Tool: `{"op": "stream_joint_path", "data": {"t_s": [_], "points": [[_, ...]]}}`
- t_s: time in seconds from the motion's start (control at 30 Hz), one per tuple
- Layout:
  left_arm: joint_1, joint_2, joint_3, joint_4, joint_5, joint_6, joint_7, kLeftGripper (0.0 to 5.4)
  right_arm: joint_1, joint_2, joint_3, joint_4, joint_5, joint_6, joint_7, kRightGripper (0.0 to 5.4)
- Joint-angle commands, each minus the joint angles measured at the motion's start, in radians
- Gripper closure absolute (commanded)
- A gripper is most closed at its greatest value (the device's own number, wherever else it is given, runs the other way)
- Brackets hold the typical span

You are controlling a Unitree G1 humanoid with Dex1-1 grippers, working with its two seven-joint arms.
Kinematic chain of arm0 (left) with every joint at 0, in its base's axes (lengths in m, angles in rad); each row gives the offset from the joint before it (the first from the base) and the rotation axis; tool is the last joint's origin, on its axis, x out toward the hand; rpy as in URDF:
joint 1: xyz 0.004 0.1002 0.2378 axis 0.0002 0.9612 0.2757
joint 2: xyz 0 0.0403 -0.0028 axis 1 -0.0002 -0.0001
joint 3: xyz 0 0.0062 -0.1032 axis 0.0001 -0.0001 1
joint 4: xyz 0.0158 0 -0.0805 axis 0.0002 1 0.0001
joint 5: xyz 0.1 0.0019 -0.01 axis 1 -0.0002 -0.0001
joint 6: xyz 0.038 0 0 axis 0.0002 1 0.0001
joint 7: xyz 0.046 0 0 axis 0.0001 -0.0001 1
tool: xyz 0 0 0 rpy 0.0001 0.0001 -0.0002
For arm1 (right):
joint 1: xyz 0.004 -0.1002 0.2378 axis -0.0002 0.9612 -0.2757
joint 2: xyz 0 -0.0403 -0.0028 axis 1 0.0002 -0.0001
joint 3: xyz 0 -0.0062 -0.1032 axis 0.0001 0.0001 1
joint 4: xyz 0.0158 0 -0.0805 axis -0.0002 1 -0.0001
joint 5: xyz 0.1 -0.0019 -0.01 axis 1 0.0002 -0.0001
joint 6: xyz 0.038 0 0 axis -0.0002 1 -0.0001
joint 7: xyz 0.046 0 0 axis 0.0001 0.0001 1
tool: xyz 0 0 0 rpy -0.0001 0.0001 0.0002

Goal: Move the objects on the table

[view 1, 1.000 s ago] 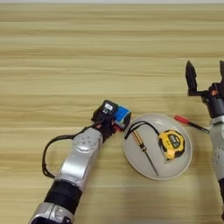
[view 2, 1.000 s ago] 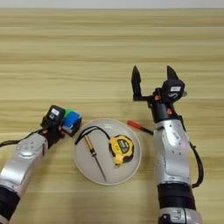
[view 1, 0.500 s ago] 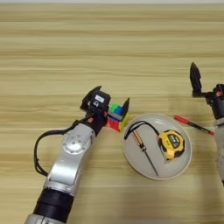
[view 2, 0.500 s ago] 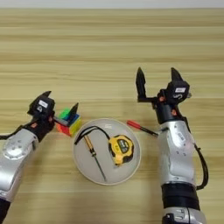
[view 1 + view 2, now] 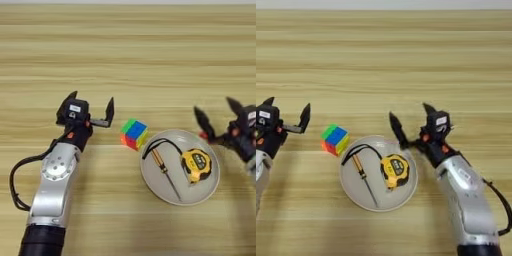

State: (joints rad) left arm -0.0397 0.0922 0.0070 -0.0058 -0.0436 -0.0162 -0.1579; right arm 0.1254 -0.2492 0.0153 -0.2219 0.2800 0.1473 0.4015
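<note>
1. Left hand (image 5: pixel 91 102) — near the left side of the light-wood worktop (image 5: pixel 130 45), fingers spread apart, holding nothing.
2. Multicoloured puzzle cube (image 5: pixel 134 134) — alone on the wood, just right of the left hand and clear of it, close to the plate's upper-left rim; green, blue, red and yellow faces showing.
3. Round off-white plate (image 5: pixel 165 187) — flat on the worktop, right of the cube.
4. Yellow-black tape measure (image 5: pixel 195 165) — on the right half of the plate, black strap (image 5: pixel 161 144) looping along the upper-left rim.
5. Thin amber-handled screwdriver (image 5: pixel 164 168) — lying on the plate, left of the tape measure, handle at the upper left, shaft running toward the lower right.
6. Right hand (image 5: pixel 412 124) — at the plate's upper-right rim, both black fingers wide apart, gripping nothing; both fingertips beyond the rim.
7. Small glimpse of red at the right hand's base (image 5: pixel 202 134) — too hidden to identify.
</note>
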Motion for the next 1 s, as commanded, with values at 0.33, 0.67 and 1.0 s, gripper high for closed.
{"op": "stream_joint_path", "data": {"t_s": [0.33,0.67,1.0], "points": [[-0.026,0.003,-0.010,0.048,0.020,-0.030,0.023,0.02,0.122,-0.020,0.092,-0.082,-0.095,0.152,-0.050,0.00],[-0.027,-0.004,-0.021,0.049,0.030,-0.034,0.029,0.02,0.154,-0.044,0.134,-0.065,-0.149,0.212,-0.045,0.00],[-0.026,-0.013,-0.035,0.048,0.038,-0.037,0.039,0.02,0.135,-0.048,0.156,0.034,-0.190,0.207,-0.042,0.00]]}}
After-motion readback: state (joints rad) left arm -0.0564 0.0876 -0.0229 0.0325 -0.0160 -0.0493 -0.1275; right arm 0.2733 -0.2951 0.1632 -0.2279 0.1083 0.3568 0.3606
